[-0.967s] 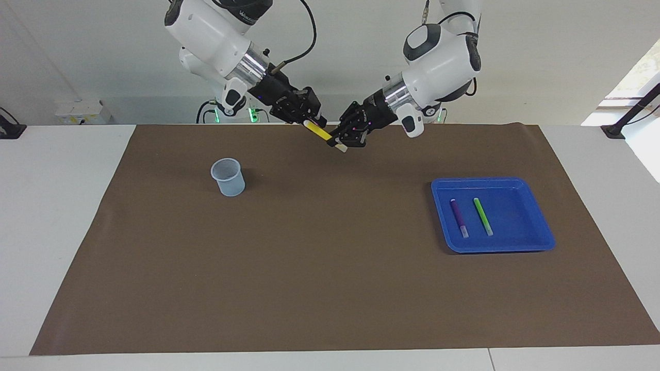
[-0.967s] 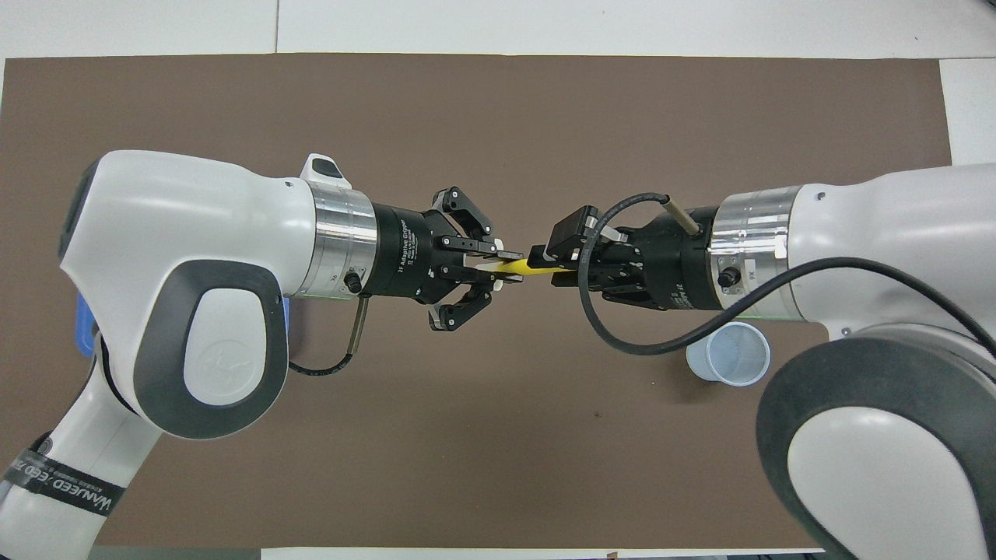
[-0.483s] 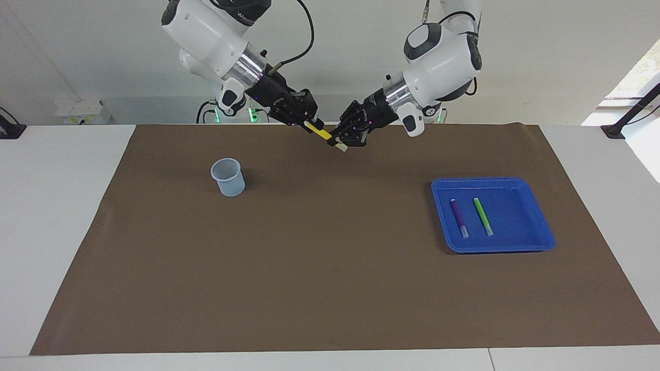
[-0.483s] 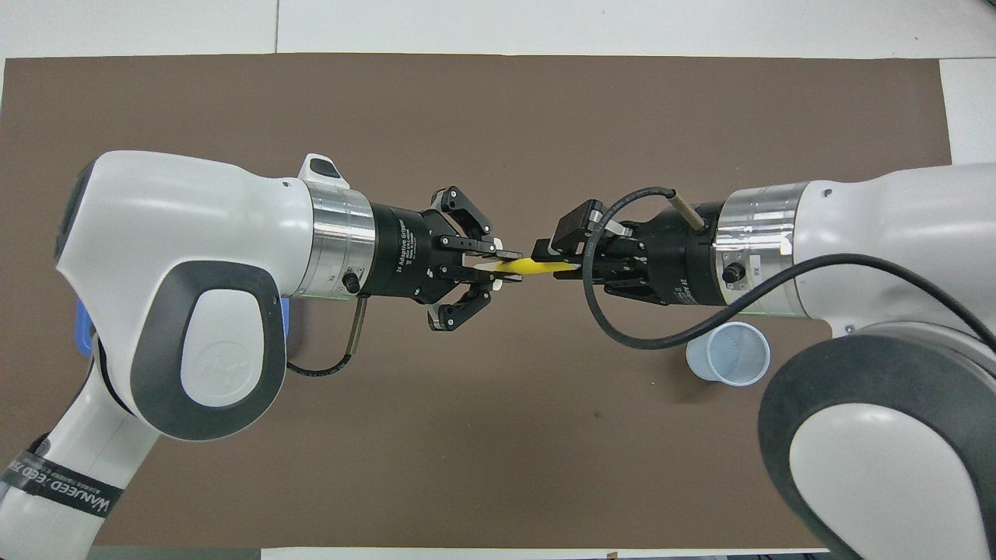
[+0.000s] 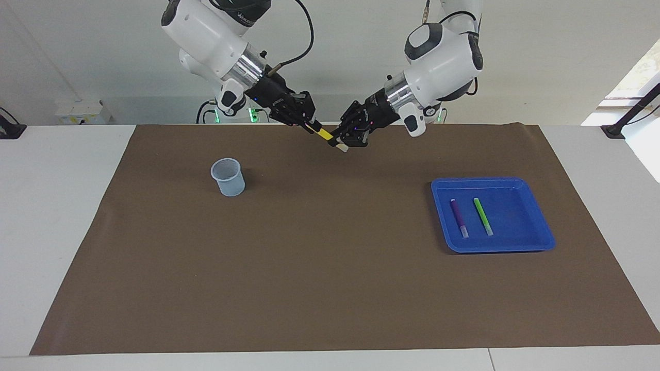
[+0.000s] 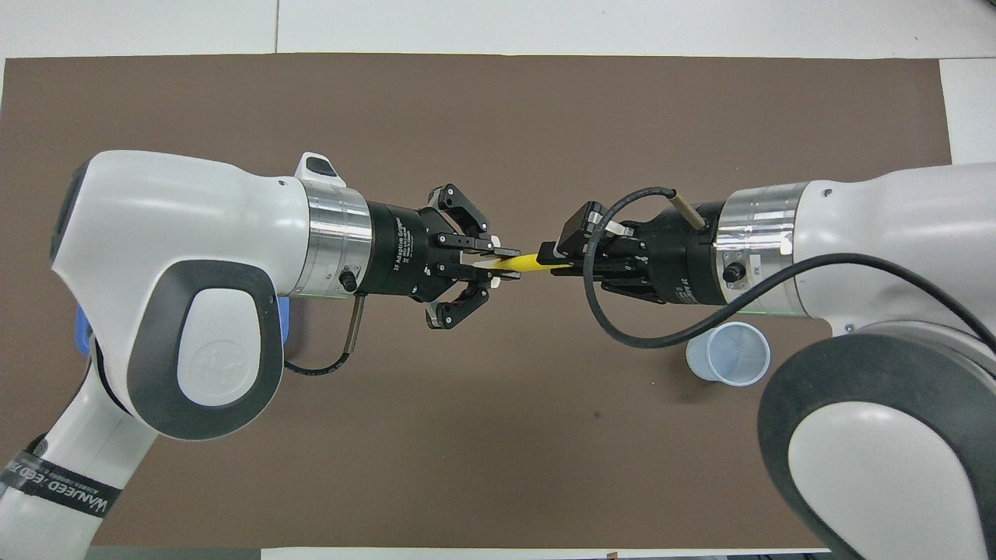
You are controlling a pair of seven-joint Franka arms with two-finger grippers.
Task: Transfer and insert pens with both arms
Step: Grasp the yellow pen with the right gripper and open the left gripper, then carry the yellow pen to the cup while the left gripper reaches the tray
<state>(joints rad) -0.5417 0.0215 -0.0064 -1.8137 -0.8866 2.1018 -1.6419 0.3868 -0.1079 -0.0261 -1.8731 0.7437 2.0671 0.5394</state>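
The yellow pen hangs in the air between my two grippers, over the middle of the mat; it also shows in the overhead view. My left gripper is shut on its pale cap end. My right gripper is shut on its yellow end. The purple pen and the green pen lie side by side in the blue tray toward the left arm's end.
A pale translucent cup stands upright on the brown mat toward the right arm's end. In the overhead view only a sliver of the tray shows beside the left arm.
The right gripper's jaws have narrowed onto the pen's yellow end and that arm has shifted slightly. The left gripper and the pen have stayed in place.
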